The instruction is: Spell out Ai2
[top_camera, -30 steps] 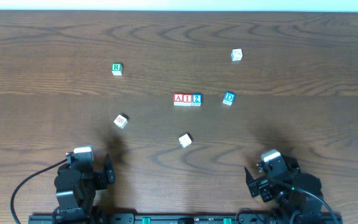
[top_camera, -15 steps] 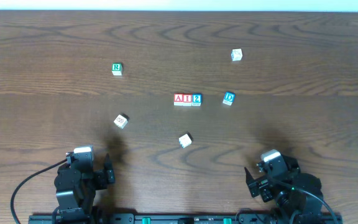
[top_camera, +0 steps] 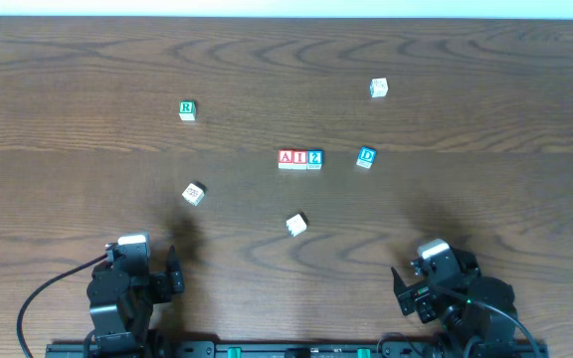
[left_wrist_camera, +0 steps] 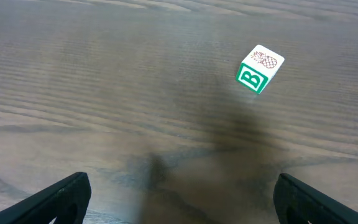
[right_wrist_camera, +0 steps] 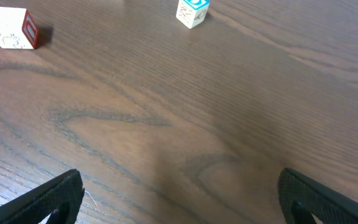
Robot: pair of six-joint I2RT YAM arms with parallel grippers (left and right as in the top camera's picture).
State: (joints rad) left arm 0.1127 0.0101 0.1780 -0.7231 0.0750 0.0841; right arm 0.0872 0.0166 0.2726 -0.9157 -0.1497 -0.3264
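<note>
Three small cubes stand side by side in a row at the table's middle in the overhead view: a red "A" cube point(top_camera: 286, 158), a red "I" cube point(top_camera: 299, 158) and a blue "2" cube point(top_camera: 314, 158), touching one another. My left gripper point(top_camera: 175, 276) rests at the near left edge, open and empty; its fingers show in the left wrist view point(left_wrist_camera: 180, 198). My right gripper point(top_camera: 402, 291) rests at the near right edge, open and empty; its fingers show in the right wrist view point(right_wrist_camera: 182, 198). Both are far from the row.
A blue "D" cube point(top_camera: 366, 156) point(right_wrist_camera: 192, 12) lies right of the row. A green "R" cube point(top_camera: 187, 109) is at the far left. A green "B" cube point(top_camera: 193, 193) point(left_wrist_camera: 259, 68), a white cube point(top_camera: 296, 225) point(right_wrist_camera: 12, 28) and another cube point(top_camera: 379, 88) lie scattered.
</note>
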